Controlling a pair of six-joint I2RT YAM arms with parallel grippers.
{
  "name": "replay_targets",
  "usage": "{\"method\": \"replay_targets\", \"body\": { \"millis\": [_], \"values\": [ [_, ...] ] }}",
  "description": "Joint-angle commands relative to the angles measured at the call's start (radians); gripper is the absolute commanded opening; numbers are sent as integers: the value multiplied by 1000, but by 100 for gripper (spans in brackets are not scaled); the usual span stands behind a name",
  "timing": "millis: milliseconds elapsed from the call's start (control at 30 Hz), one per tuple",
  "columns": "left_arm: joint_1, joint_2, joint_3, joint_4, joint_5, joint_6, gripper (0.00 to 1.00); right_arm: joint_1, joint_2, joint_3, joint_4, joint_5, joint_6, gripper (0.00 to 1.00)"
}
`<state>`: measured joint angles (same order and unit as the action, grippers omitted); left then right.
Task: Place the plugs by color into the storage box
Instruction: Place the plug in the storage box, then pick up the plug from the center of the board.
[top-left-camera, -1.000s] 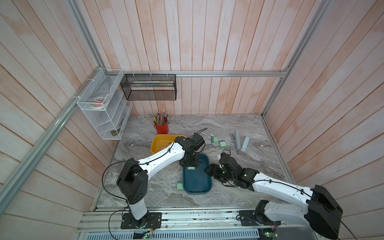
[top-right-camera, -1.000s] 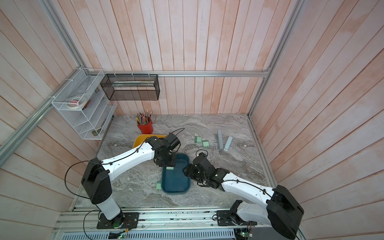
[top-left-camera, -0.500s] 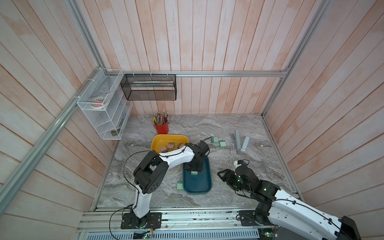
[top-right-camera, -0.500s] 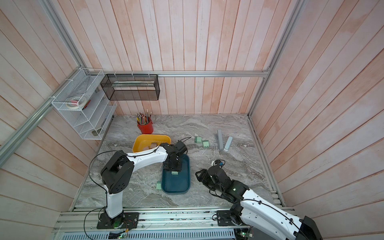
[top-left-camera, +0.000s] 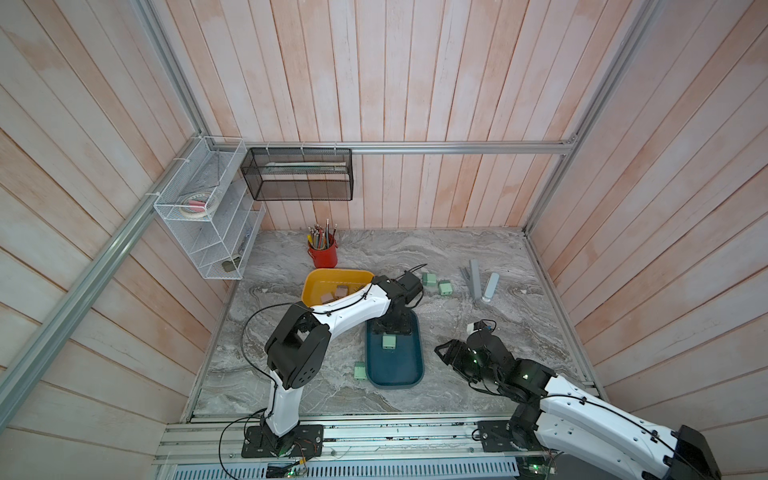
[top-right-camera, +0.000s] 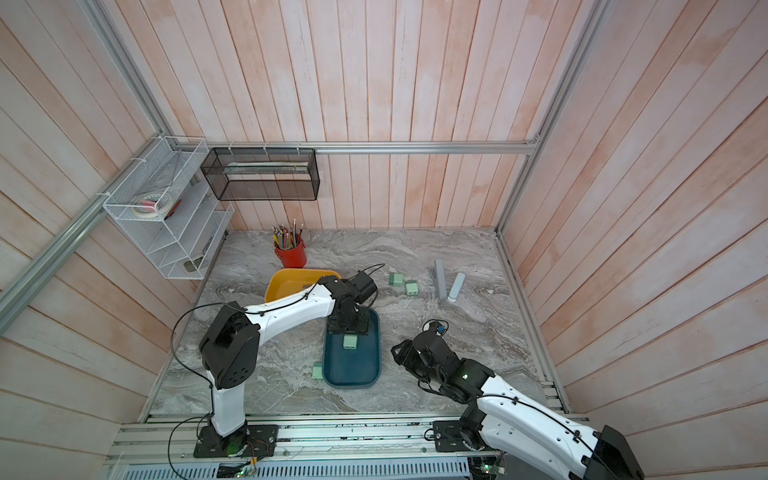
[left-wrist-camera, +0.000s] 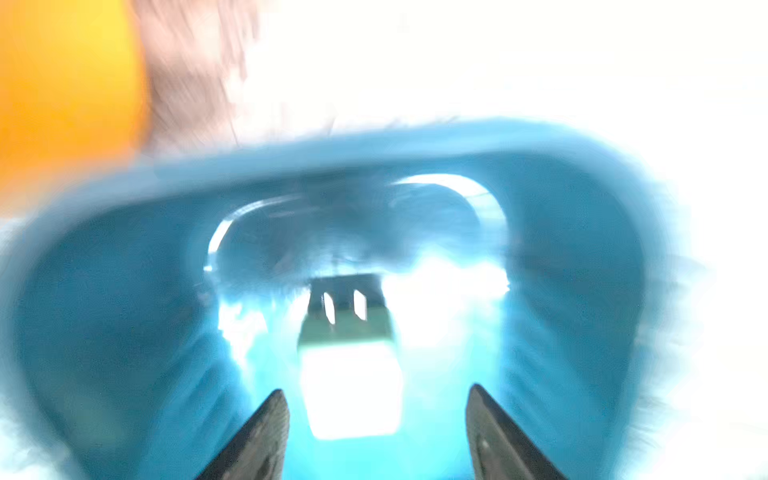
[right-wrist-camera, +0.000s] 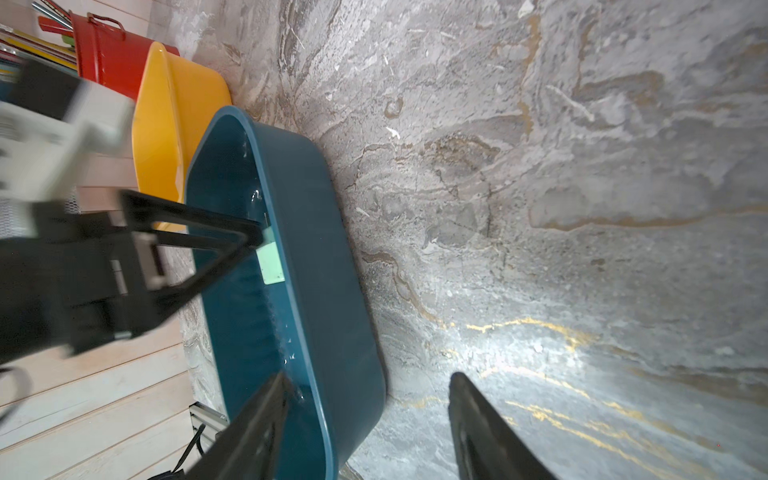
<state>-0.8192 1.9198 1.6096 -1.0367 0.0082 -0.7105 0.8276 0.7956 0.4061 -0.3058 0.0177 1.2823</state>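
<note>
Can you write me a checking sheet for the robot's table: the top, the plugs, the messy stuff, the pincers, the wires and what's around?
Surface: grey marbled tabletop.
Job's things: mint green plastic plug lies in the dark blue plastic tray; second green plug on the table beside that tray; two more green plugs farther back; pinkish-tan plugs in the yellow plastic tray.
Clutter: red metal pencil pot; two grey sticks.
Grippers: left pincer open over the blue tray; right pincer open, empty.
Cables: black cable loops over the tabletop.
Surroundings: pink plank walls, white wire shelf, black mesh basket.
</note>
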Motion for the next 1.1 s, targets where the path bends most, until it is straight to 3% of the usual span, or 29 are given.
{"method": "replay_targets", "body": {
  "millis": [0, 100, 367, 533, 633, 767, 933, 1067],
  "values": [
    [8, -162, 129, -207, -67, -12, 71, -5, 29, 6, 38, -6, -12, 64],
    [38, -272, 62, -275, -85, -14, 71, -3, 64, 7, 74, -19, -18, 64],
    [181, -693, -522, -204, -66, -22, 71, 23, 148, 22, 142, -26, -15, 64],
    [181, -797, -762, -67, 20, -59, 74, 50, 194, 41, 161, -23, -11, 64],
    [170, -794, -829, 39, 62, -81, 82, 57, 209, 51, 164, -23, -12, 65],
    [103, -696, -812, 132, 64, -86, 88, 65, 214, 58, 158, -18, -11, 65],
    [-7, -508, -763, 220, 76, -60, 88, 66, 190, 50, 137, -9, -4, 65],
    [-20, -425, -755, 239, 70, -43, 88, 67, 142, 31, 109, 8, 10, 65]
  ]
}}
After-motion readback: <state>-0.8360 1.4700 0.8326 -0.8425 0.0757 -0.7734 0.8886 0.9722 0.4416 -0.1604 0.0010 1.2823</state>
